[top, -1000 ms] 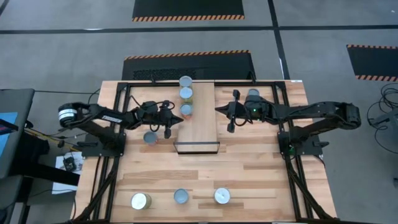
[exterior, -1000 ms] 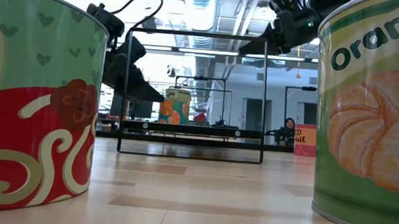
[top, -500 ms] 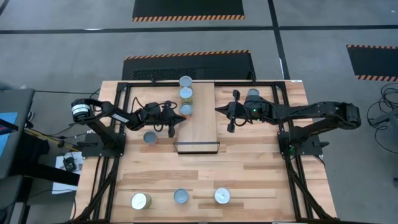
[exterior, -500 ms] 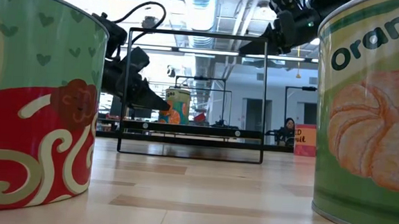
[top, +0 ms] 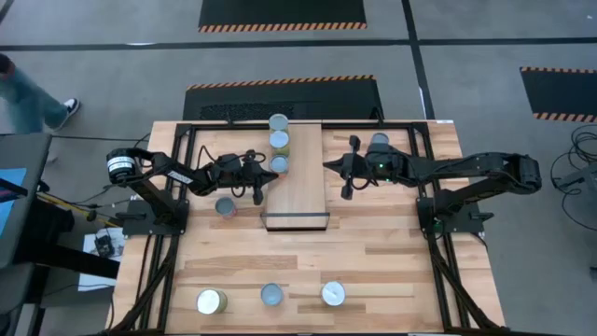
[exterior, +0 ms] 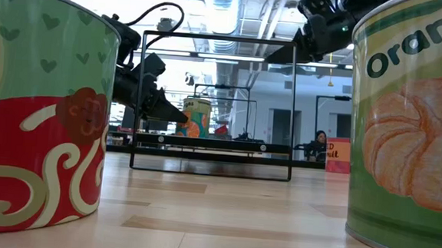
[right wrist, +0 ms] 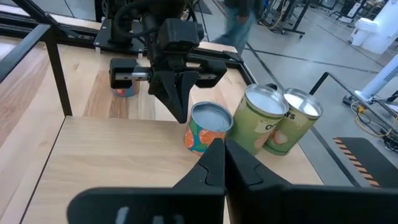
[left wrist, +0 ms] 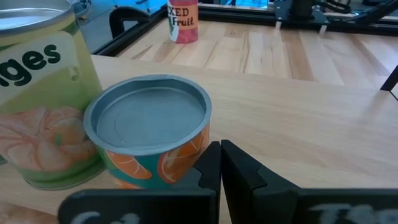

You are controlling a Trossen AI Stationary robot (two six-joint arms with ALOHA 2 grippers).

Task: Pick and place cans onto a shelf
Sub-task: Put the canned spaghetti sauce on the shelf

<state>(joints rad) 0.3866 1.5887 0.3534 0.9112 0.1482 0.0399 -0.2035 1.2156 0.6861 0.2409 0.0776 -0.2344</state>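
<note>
Since the earlier frame the left gripper [top: 257,191] has barely moved, fingers clenched empty beside the orange can [left wrist: 149,134]. Risk: knocking over the shelved row. Right gripper [top: 346,189] waits, clenched. Wooden tabletop [top: 373,261]; person [top: 28,89] walking beyond.

Robotics lab or workshop, hazard-striped floor mats [top: 282,14], grey concrete floor, exposed ceiling ducts [exterior: 235,17] (industrial-looking)
</note>
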